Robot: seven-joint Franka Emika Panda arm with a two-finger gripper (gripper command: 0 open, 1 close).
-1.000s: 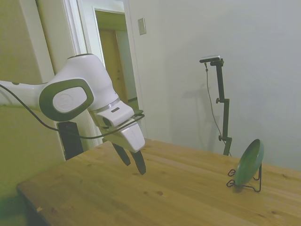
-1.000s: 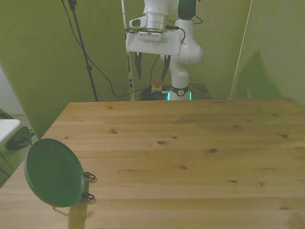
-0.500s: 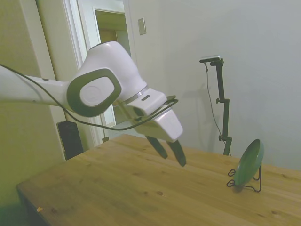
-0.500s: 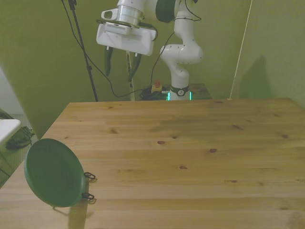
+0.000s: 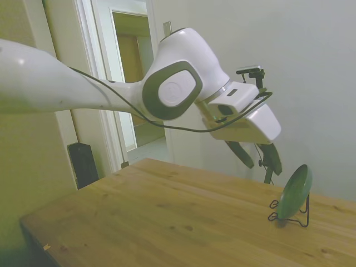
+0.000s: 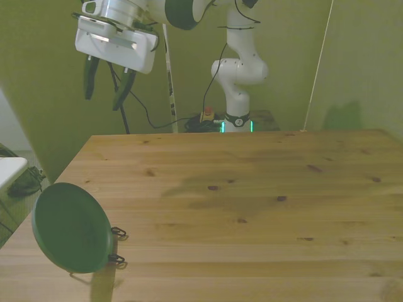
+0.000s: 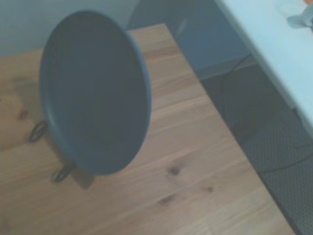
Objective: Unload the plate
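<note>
Since the earlier frame, only the white arm (image 5: 83,89) has moved: in the side view it now reaches much farther across the worktop (image 5: 183,222), and in the front view it has swung toward the front view's left. The worktop itself looks the same as before. The pincer (image 5: 257,158) is now high in the air, above and just beside the plate in the side view, not touching it. Its two dark fingers (image 6: 89,77) stand apart, so it is open, and it holds nothing.

The plate (image 5: 295,192) has not changed place. It stands tilted on its edge in the thin black wire stand (image 5: 289,214), near the worktop's edge at the front view's left. The wrist view now shows the plate's round dark face (image 7: 95,93) filling much of the picture, slightly blurred.
</note>
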